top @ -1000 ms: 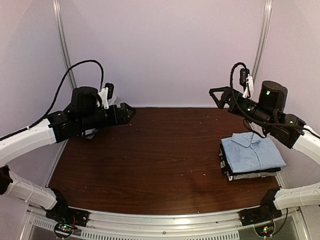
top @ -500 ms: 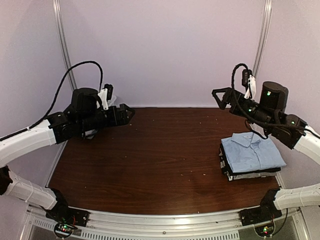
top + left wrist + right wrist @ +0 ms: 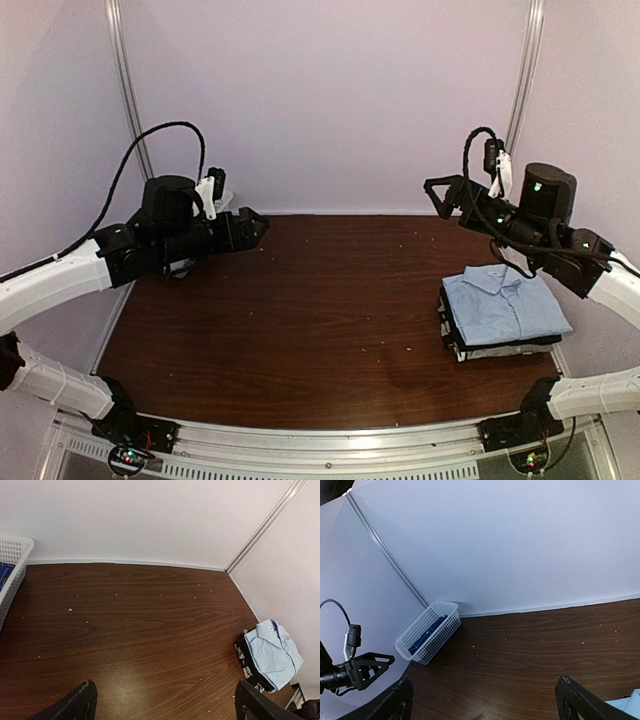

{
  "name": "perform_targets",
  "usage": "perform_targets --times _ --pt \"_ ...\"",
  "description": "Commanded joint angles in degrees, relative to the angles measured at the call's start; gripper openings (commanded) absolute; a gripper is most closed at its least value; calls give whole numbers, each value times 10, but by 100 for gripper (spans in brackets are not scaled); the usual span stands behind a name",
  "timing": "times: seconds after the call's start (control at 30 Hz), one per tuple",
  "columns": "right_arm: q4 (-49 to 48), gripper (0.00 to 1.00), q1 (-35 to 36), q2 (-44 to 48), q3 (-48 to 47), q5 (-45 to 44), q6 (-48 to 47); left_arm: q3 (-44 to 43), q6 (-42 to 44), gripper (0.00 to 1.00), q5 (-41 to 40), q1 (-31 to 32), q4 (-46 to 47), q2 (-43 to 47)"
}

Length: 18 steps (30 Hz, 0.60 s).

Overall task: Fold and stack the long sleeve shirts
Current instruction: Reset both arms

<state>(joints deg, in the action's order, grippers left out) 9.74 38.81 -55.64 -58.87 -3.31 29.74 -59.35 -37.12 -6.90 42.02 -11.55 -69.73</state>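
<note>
A stack of folded long sleeve shirts sits at the right side of the table. A light blue shirt (image 3: 505, 305) with its collar to the back lies on top, over black and grey/white patterned ones (image 3: 468, 346). The stack also shows in the left wrist view (image 3: 274, 650). A corner of the blue shirt (image 3: 635, 700) shows in the right wrist view. My left gripper (image 3: 258, 224) is open and empty, raised over the back left of the table. My right gripper (image 3: 432, 197) is open and empty, raised behind the stack. Both grippers are clear of the shirts.
A white plastic mesh basket (image 3: 427, 630) with something dark blue inside stands at the back left corner against the wall; its rim shows in the left wrist view (image 3: 12, 565). The dark wooden table (image 3: 320, 310) carries small white specks. Walls close off the back and sides.
My right gripper has shifted slightly to the right. The left arm and the shirt stack have not moved.
</note>
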Motion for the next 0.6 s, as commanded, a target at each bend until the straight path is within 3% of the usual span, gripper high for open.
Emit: perform_targets --times 0.0,0.57 --pt "5 100 2 -1 3 -10 -5 8 8 98 -8 3 24 13" --pt "4 100 2 -6 1 -8 -6 6 10 98 -7 2 23 7"
